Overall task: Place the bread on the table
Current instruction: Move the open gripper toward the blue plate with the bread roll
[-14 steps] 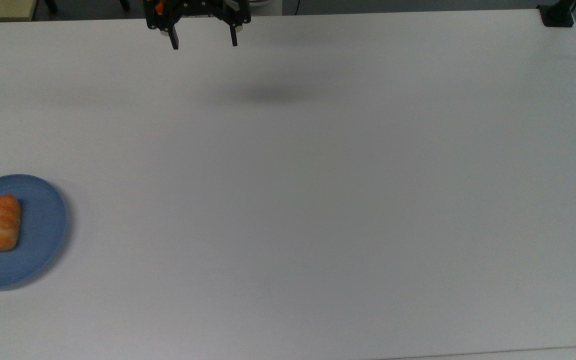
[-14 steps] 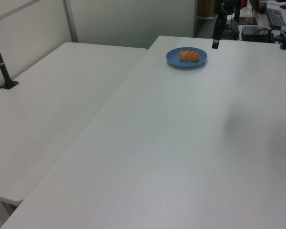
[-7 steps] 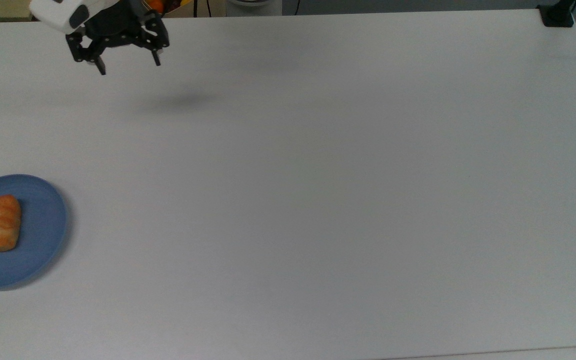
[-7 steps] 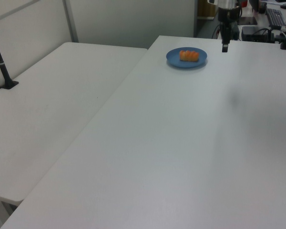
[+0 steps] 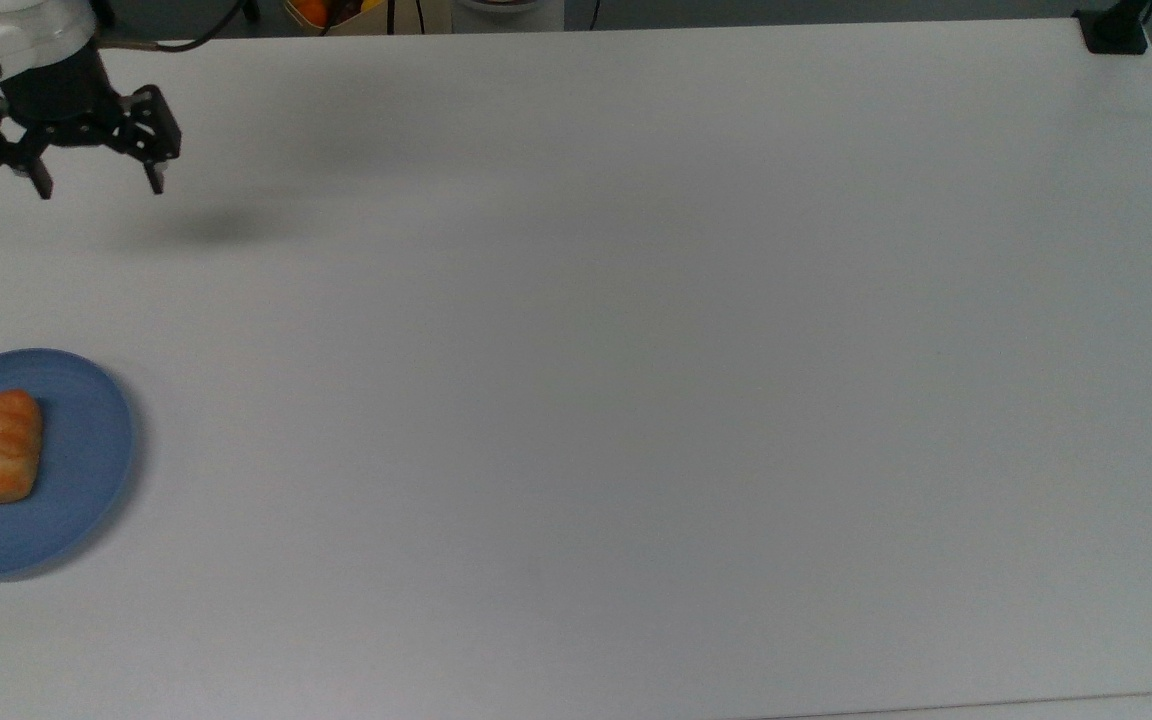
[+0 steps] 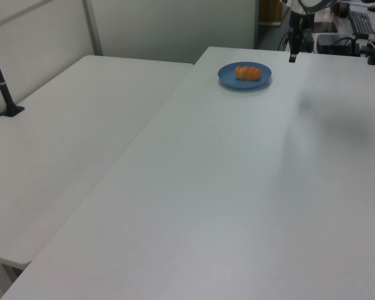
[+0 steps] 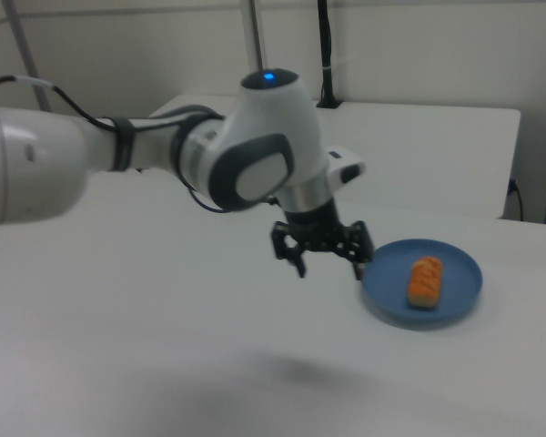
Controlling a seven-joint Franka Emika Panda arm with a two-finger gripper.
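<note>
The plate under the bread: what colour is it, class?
Blue. The plate shows best in the top view.

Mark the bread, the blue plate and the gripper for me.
bread [image 5: 1, 446], top view, middle of its ridged top.
blue plate [image 5: 86, 470], top view, bare surface beside the bread.
gripper [image 5: 96, 185], top view, midway between its open fingertips.

The blue plate [image 5: 86, 470] slips off the top view's left edge — its far rim lost. In the left view the tool [image 6: 293, 55] is a dark sliver under the top edge, too small to read. The arm [image 7: 36, 164] runs off the right view's left edge, and the table [image 7: 146, 364] is cut off there too.
</note>
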